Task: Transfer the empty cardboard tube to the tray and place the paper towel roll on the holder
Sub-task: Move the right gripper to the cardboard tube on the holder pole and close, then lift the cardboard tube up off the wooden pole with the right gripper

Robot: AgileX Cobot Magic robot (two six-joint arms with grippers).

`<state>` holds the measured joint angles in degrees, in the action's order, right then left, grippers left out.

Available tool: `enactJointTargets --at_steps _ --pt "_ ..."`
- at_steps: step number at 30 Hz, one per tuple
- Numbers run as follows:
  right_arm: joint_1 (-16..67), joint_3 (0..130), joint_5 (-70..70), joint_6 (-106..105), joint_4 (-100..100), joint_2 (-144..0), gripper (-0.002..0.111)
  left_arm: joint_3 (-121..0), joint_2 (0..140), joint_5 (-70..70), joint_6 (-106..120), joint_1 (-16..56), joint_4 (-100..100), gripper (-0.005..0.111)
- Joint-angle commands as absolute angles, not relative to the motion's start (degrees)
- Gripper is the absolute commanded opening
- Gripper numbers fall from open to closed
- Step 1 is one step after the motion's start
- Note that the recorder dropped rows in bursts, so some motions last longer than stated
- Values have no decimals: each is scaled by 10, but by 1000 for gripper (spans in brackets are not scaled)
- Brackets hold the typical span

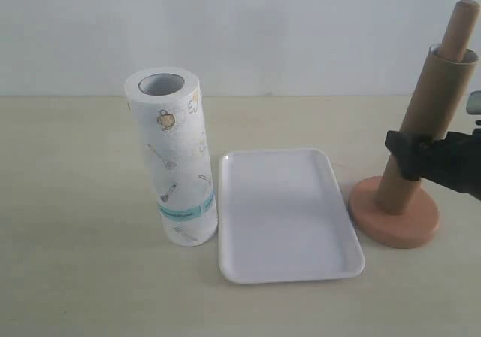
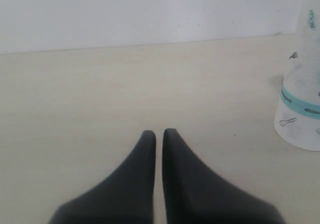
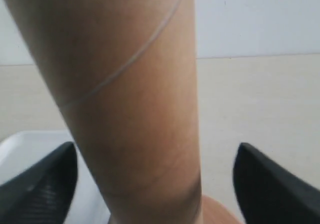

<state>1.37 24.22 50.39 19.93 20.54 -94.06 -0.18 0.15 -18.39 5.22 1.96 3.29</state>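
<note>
Where the tray (image 1: 289, 269) lies flat on the pale table (image 1: 83, 277), its white floor shows from rim to rim. It sits between the paper towel roll (image 1: 174, 156), upright just beside it, and the holder (image 1: 394, 220). Sleeved over the holder's dowel, the empty cardboard tube (image 1: 425, 126) leans, and the dowel's tip pokes out of its top. The right pincer (image 1: 406, 155) brackets the tube low down, released, its jaws spread with a gap showing on one side. The left pincer (image 2: 159, 138) is clenched on nothing, over the table near the roll. A plain white wall (image 1: 263, 28) runs behind. Small utensil drawings and a teal band mark the roll; any lettering is too small to read.
</note>
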Motion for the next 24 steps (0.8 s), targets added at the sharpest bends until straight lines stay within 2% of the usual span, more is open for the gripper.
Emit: enactJointTargets --at_steps 1,4,13,20,24 --pt "12 247 506 199 205 -941 39 0 0 -180 53 17 35 4" --pt "12 247 504 201 205 -941 -1 0 0 -180 53 17 35 4" --pt "12 247 527 207 219 -901 0 0 0 -180 53 17 35 4" --pt "12 250 483 225 219 -777 0 0 0 -180 53 17 35 4" --pt "12 276 404 250 221 -695 0 0 0 -180 53 17 35 4"
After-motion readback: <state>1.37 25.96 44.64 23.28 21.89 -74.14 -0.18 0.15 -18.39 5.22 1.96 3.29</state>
